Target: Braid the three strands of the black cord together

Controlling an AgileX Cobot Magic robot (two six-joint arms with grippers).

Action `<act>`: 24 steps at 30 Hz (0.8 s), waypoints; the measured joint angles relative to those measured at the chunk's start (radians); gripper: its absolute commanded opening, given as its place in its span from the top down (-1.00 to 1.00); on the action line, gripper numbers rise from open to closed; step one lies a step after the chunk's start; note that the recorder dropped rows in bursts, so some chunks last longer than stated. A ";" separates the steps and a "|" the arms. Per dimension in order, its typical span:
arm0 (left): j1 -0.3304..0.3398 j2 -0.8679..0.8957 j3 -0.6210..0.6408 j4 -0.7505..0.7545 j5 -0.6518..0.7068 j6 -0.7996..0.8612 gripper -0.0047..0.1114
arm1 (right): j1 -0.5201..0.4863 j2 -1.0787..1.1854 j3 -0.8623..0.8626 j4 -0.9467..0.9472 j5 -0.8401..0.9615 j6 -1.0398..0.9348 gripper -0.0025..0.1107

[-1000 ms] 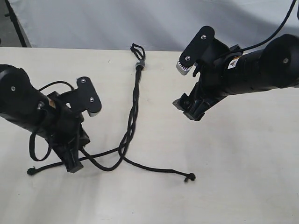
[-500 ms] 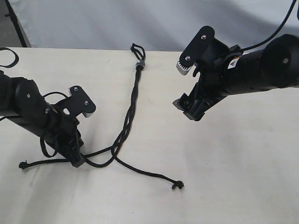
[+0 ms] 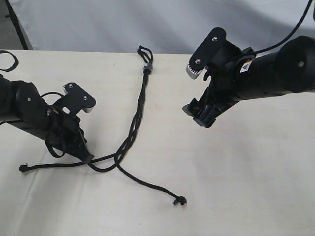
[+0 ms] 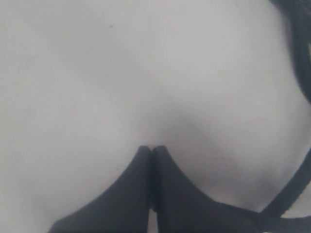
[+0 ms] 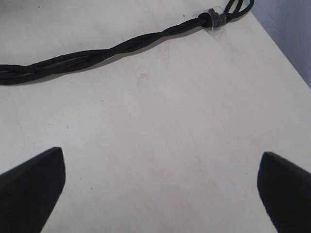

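Black cord is lying lengthwise on the pale desk, and its grey band, near the desk's far edge, is serving as the reference for everything else. The left end effector is working low on the desk, well away from the band on the left arm's side. Its fingers are pressing together and, by my reading, pinching one strand that is running through them. The right end effector is hovering near the band on the other side, spread wide and gripping nothing. From the band the cord is running as a tight, even plait for most of its length, matte and thin. Farthest from the band, the three strands are parting. The pinched strand is curling in a shallow bend, a second strand is stretching out sideways, and the free strand is trailing off toward the right arm's side. Beyond the band a short loop is sticking out, and a small knotted tip is closing the free strand. The step in hand looks like laying the pinched strand down between the other two. The next move is calling for an outer strand to go over the middle one, while the idle end effector is staying where it is.
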 measured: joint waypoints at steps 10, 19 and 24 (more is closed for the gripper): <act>0.008 0.001 0.000 -0.070 0.008 -0.042 0.86 | 0.000 0.000 0.000 0.000 0.000 0.000 -0.82; 0.011 0.001 -0.009 -0.190 0.075 -0.058 -0.02 | 0.000 0.000 0.000 0.000 0.000 0.000 -0.82; 0.014 -0.005 -0.015 -0.249 0.183 -0.035 -0.01 | 0.000 0.000 0.000 0.000 0.000 0.000 -0.82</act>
